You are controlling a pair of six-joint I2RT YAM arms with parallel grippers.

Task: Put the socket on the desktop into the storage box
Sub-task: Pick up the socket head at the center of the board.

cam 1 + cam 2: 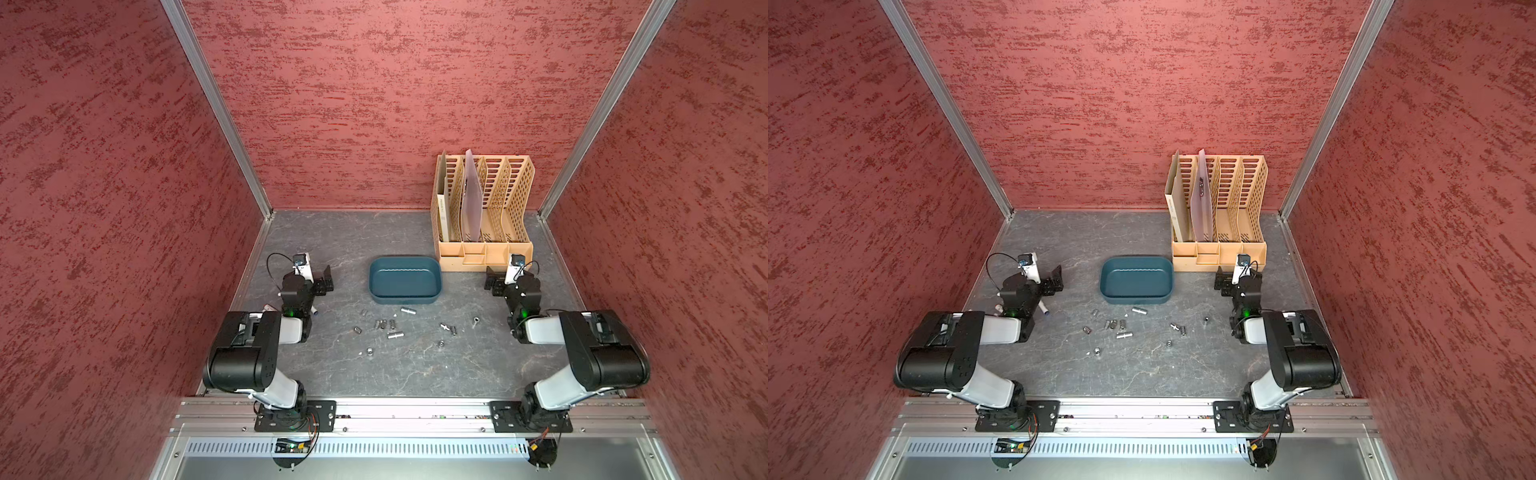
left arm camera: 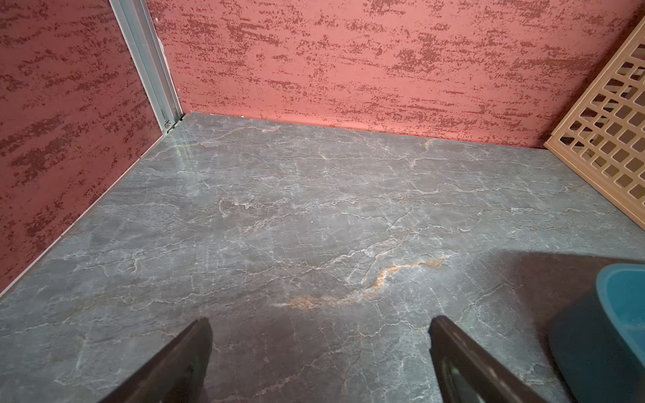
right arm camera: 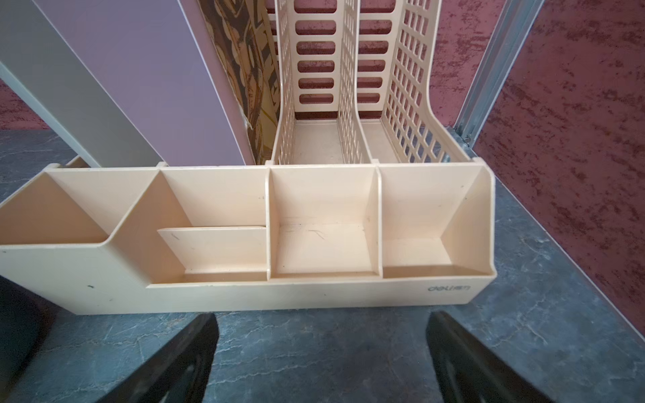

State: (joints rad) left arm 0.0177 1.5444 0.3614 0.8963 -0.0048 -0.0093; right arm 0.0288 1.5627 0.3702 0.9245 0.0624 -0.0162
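Note:
Several small metal sockets (image 1: 390,325) (image 1: 1119,325) lie scattered on the dark grey veined desktop (image 1: 415,374), just in front of the empty teal storage box (image 1: 405,280) (image 1: 1136,280). One longer socket (image 1: 408,310) lies closest to the box. My left gripper (image 1: 326,279) (image 2: 320,322) hovers left of the box, open, with only bare desktop between its fingers. The box corner (image 2: 614,314) shows in the left wrist view. To the right of the box my right gripper (image 1: 490,281) (image 3: 321,317) stands open and empty, facing the file rack. Neither wrist view shows a socket.
A tall tan perforated file rack (image 1: 484,208) (image 3: 314,244) holding folders stands at the back right, close in front of my right gripper. A white pen (image 1: 1044,309) lies partly under my left wrist. Red walls close off three sides.

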